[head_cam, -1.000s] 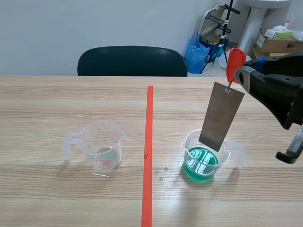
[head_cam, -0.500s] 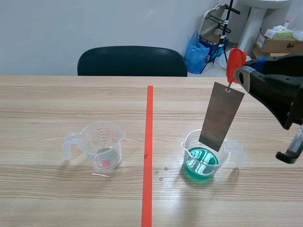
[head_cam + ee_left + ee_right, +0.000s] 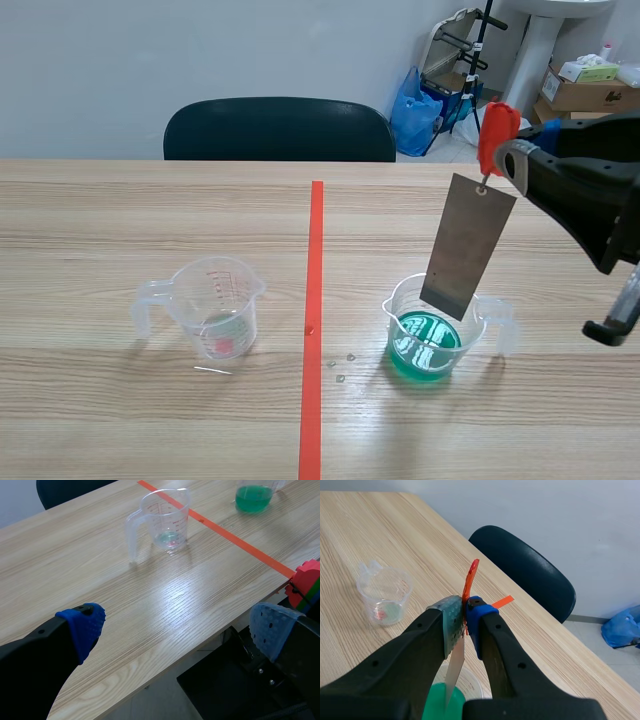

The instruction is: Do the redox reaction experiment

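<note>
A clear beaker with green liquid (image 3: 428, 342) stands right of the tape line. Above it hangs a grey metal strip (image 3: 466, 247) on a red clip (image 3: 496, 132), its lower end dipping inside the beaker's rim. My right gripper (image 3: 465, 622) is shut on the red clip (image 3: 469, 582), with the metal strip (image 3: 454, 672) hanging below over the green liquid (image 3: 440, 705). A second clear beaker (image 3: 215, 305), nearly empty, stands left of the line; it also shows as the beaker (image 3: 164, 519) far ahead of my left gripper (image 3: 175, 625), which is open beyond the table's near edge.
An orange-red tape line (image 3: 314, 320) runs down the middle of the wooden table. A dark chair (image 3: 279, 129) stands at the far side. A few small drops (image 3: 341, 366) lie between the line and the green beaker. Bags and boxes (image 3: 586, 82) sit at the back right.
</note>
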Robot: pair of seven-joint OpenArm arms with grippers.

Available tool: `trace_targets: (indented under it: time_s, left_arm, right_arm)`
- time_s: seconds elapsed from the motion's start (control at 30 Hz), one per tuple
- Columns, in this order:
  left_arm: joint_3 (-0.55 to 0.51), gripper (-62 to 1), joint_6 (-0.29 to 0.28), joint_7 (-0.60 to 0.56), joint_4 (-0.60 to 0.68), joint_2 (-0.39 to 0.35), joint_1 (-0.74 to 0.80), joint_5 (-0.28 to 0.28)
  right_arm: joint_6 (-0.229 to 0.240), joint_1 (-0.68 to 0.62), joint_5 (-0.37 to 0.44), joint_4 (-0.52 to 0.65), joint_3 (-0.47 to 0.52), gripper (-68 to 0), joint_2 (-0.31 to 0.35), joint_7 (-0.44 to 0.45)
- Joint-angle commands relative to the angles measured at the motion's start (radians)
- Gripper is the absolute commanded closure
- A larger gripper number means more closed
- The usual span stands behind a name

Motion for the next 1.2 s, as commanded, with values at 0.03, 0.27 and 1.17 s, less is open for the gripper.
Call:
trace_targets:
  time_s: [0.03, 0.27, 1.17]
  left_arm:
    - [-0.004, -61.9, -0.002, -0.022, 0.009, 0.003, 0.001, -0.011]
    - [-0.004, -61.9, -0.002, -0.022, 0.009, 0.002, 0.001, -0.010]
    - [-0.004, -61.9, -0.002, -0.021, 0.009, 0.002, 0.001, -0.010]
  right_arm:
    - [-0.003, 0.014, 0.007, 0.011, 0.006, -2.0, 0.002, 0.021]
    - [-0.002, 0.017, 0.007, -0.009, 0.006, -2.0, 0.001, 0.042]
    - [0.058, 0.163, -0.044, -0.143, -0.103, -2.0, -0.101, 0.061]
